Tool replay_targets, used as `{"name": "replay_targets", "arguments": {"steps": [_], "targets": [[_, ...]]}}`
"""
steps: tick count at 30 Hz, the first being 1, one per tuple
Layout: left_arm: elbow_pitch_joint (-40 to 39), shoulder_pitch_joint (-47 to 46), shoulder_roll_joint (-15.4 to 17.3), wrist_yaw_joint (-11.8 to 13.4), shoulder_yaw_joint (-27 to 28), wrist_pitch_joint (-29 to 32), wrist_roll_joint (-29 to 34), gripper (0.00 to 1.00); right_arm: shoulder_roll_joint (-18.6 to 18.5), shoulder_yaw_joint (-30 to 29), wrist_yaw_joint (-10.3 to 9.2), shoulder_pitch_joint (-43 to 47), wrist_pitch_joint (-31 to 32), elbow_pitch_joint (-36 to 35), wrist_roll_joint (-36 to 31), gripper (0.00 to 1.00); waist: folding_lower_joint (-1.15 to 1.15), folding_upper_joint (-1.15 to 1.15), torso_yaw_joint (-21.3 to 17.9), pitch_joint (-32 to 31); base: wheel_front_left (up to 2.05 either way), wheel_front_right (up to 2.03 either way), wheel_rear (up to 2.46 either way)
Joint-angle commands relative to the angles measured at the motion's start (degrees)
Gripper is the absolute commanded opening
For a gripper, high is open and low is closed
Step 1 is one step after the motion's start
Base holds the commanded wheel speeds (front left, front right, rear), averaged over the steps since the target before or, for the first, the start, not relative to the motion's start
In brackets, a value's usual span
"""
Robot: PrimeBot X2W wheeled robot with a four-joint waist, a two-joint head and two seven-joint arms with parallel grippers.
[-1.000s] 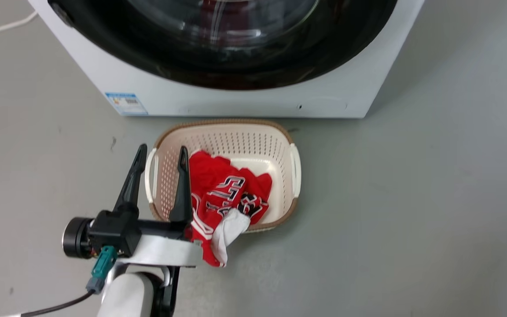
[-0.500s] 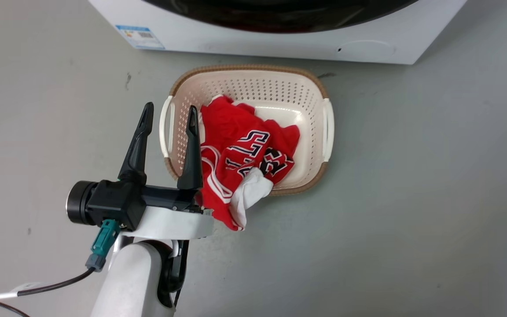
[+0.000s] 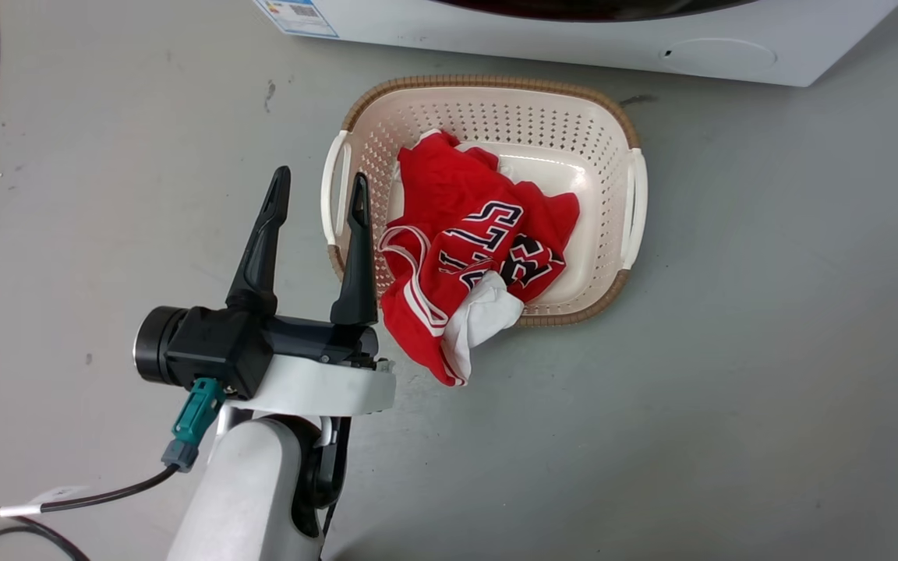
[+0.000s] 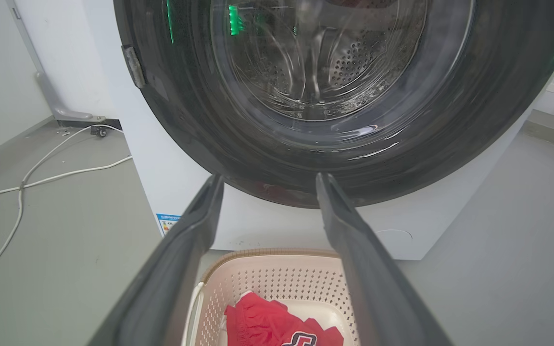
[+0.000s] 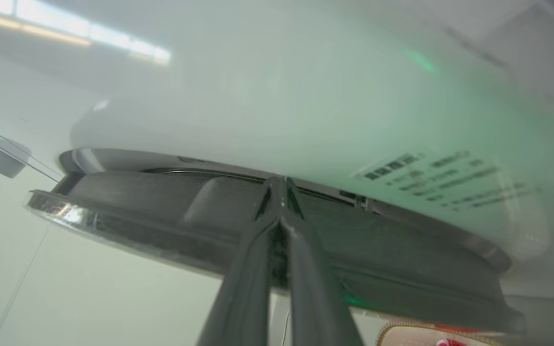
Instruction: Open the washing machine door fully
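blue label (image 3: 298, 10) print illegible; left jaws wide, right jaws closed at door (image 5: 152, 192).

1. The washing machine (image 4: 161, 158) is white, its label sticker (image 3: 297, 12) blue and white.
2. The washing machine door (image 4: 219, 139) has a glossy black rim around clear glass, flecked with green reflections.
3. The laundry basket (image 3: 496, 117) is cream, patterned with rows of holes, its rim brown.
4. The jersey (image 3: 449, 202) is red with white trim and black-and-white lettering.
5. The floor (image 3: 768, 351) is plain grey.
6. The left gripper (image 3: 321, 174) is black, with a teal plug (image 3: 193, 409) beside it.
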Motion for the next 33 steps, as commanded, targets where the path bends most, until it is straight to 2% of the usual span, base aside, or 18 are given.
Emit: {"name": "replay_targets", "arguments": {"steps": [1,11,21,33], "targets": [[-0.12,-0.87,0.02,0.3,-0.14,-0.16,-0.32,1.0,0.45,0.64,-0.02,-0.89,0.31,0.43,-0.51,0.0,-0.01,0.0,0.37,0.27,0.0,0.0,0.0],[0.55,-0.53,0.04,0.82,-0.3,-0.16,-0.59,1.0,1.55,3.7,-0.01,3.08,3.75,0.03,-1.53,0.0,-0.01,0.0,0.26,-1.15,0.0,0.0,0.0],[1.18,1.56,0.04,0.24,0.5,-0.16,0.38,1.0,1.63,3.61,0.06,10.52,5.6,-5.16,0.65,0.0,-0.01,0.0,-1.38,-5.99,0.0,0.0,0.0],[1.75,5.24,0.03,-0.04,1.97,-0.16,1.02,1.0,3.96,6.28,0.05,24.19,7.93,-13.45,2.56,0.0,-0.01,0.0,-3.18,-11.75,0.0,0.0,0.0]]}}
